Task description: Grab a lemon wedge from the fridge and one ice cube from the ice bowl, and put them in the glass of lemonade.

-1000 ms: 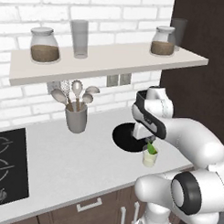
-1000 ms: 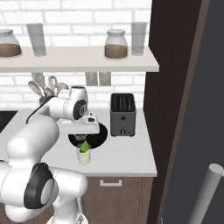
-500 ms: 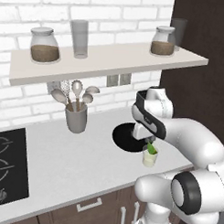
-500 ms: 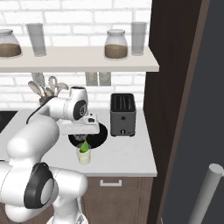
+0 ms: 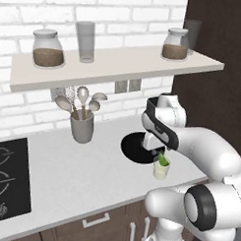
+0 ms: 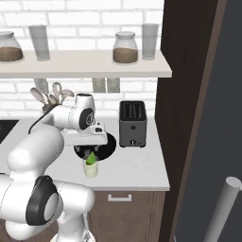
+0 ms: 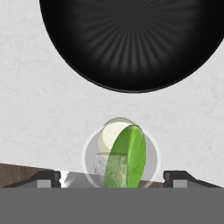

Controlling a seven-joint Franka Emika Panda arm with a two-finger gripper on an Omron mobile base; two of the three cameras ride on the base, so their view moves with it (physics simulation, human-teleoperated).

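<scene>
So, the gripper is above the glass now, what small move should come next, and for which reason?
Probably lift the gripper straight up. Its jaws stand wide apart, and the lemon wedge leans inside the glass of lemonade, beside what looks like an ice cube. Rising clear avoids knocking the glass near the ice bowl.

Rendered home kitchen. White brick wall (image 5: 24,124); pale shelf (image 5: 114,68) with brown-filled jars (image 5: 48,49) and grey glasses (image 5: 86,41). Pale grey counter (image 5: 66,179) over brown wooden cupboards (image 6: 127,212). Black cooktop (image 5: 7,180) at counter's left end; grey crock of utensils (image 5: 82,122); black toaster (image 6: 132,124); wall outlet (image 5: 127,86); dark tall cabinet (image 6: 189,85) on right.
</scene>
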